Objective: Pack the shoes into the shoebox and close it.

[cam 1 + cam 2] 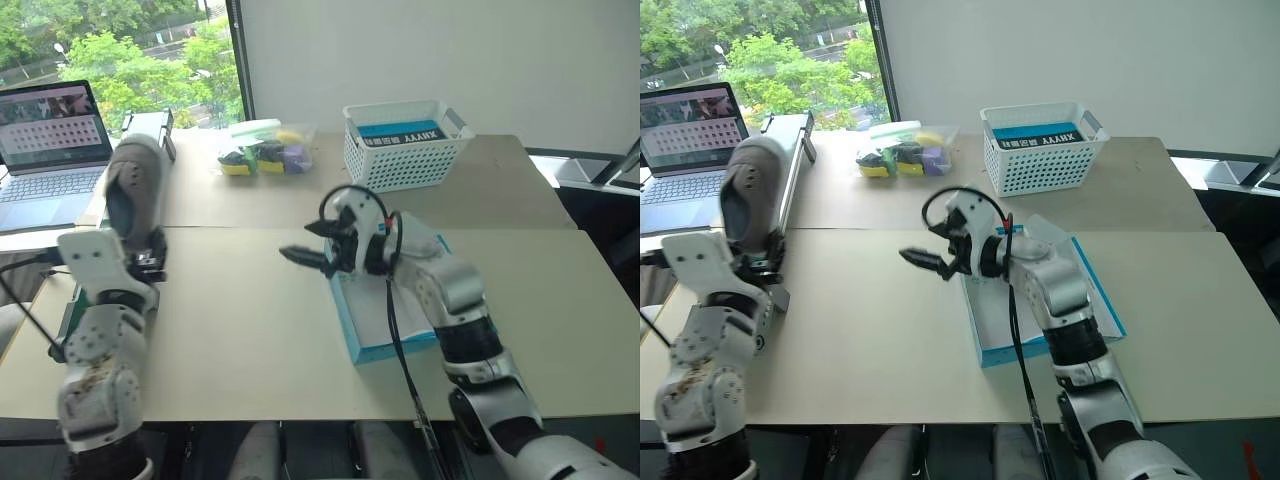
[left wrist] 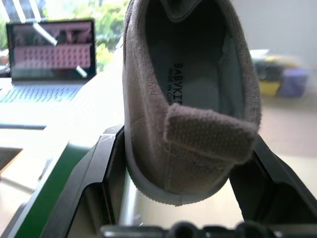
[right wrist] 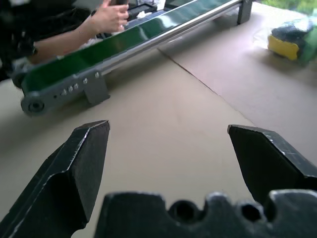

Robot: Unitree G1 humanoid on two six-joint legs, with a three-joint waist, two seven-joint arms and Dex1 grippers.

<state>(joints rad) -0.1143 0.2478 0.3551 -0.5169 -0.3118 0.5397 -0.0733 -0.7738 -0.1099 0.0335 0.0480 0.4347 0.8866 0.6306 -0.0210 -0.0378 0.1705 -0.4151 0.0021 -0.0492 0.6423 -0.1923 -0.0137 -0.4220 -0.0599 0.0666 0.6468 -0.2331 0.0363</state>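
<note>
The left gripper (image 2: pixel 190 163) is clamped on the heel of a grey-beige shoe (image 1: pixel 135 190), its black fingers (image 2: pixel 270 173) pressing the sides of the heel from either side. The shoe is held up off the tabletop (image 1: pixel 240 330) at the table's left edge, toe pointing away from the robot and its opening turned up, so the printed insole and the heel tab can be seen in the left wrist view. Just beside and below it runs a narrow green conveyor belt (image 3: pixel 124 42) along that left edge, and a person's hand (image 3: pixel 111 17) rests at the belt's far side.

The right gripper (image 1: pixel 305 257) hangs over the middle of the tabletop with its jaws wide apart and nothing between them, pointing toward the left side. Right behind it, under the right forearm, lies the shoebox (image 1: pixel 375 320), a light-blue box with a white inside, set toward the near right part of the table; the arm covers much of it, so what it contains cannot be made out.

A white lattice basket (image 1: pixel 405 145) stands near the far edge, a clear plastic bag of small coloured items (image 1: pixel 262 150) to its left, and an open laptop (image 1: pixel 50 150) at the far left corner.
</note>
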